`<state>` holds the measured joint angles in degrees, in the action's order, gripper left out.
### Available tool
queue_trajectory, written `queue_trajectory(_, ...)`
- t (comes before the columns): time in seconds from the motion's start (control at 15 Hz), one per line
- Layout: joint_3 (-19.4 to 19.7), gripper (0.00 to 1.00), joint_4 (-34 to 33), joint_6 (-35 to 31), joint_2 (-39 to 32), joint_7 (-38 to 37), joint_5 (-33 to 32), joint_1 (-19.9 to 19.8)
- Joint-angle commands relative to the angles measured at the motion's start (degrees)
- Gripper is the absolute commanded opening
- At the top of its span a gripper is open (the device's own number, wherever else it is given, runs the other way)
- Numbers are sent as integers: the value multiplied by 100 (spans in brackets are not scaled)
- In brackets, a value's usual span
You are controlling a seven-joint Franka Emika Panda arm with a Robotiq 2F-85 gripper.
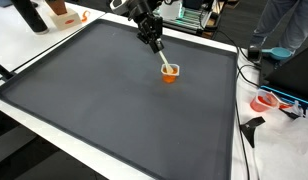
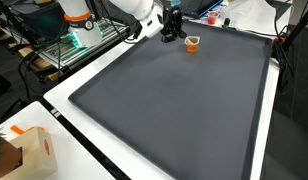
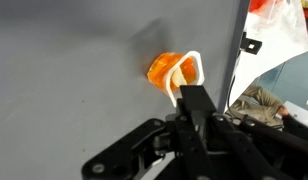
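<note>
While orange cup (image 1: 170, 76) sits on mat (image 1: 104, 105), claw (image 1: 155, 45) grips white utensil (image 1: 164, 63).

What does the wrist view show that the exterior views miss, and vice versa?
Wrist only: a close-up of the orange cup with its white rim, and the gripper right at the cup. The jaws are gripping the white utensil.
Exterior only: the full extent of the dark mat, and in an exterior view a cardboard box off the mat's near corner.
Shared: the cup standing on the mat near one edge, with the gripper next to it.
</note>
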<state>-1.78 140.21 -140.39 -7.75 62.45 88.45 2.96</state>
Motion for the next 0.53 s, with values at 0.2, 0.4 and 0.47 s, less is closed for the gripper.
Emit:
queue_trajectory(0.2,139,3,-44,639,-248,473,562,-189)
queue_trajectory(0.4,216,3,-66,897,-374,596,701,-254)
queue_trajectory(0.47,239,3,-76,955,-419,617,733,-263)
